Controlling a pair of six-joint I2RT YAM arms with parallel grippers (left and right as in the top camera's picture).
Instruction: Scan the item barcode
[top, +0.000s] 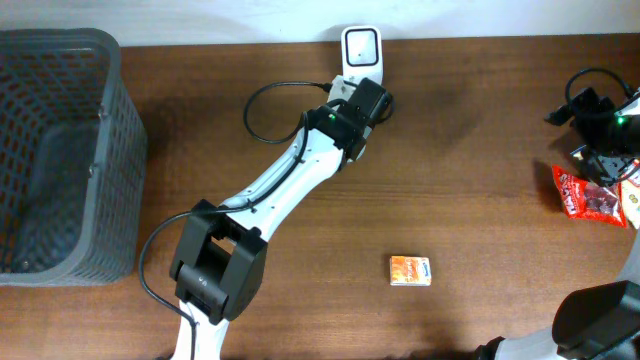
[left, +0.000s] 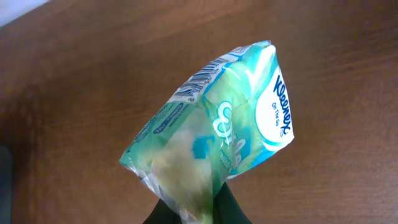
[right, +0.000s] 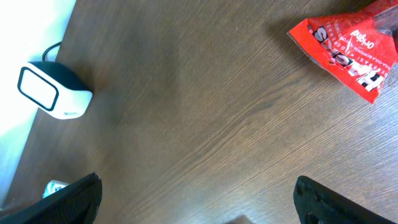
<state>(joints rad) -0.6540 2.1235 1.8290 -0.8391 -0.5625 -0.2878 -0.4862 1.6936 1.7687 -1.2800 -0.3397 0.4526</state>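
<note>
In the left wrist view a green and white Kleenex tissue pack (left: 224, 124) hangs above the brown table. A barcode (left: 202, 78) runs along its upper left edge. My left gripper (left: 193, 213) is shut on the pack's lower end, with dark fingers (left: 229, 208) on either side. From overhead, that gripper (top: 360, 105) sits just in front of the white scanner (top: 360, 50) at the table's back edge, and the pack is hidden under it. My right gripper (top: 605, 125) stands open at the far right, holding nothing.
A grey mesh basket (top: 60, 150) fills the left side. A small orange box (top: 410, 270) lies front centre. A red snack bag (top: 590, 195) lies beside my right gripper (right: 196, 183), also in the right wrist view (right: 348, 46). The scanner (right: 53, 92) shows there too.
</note>
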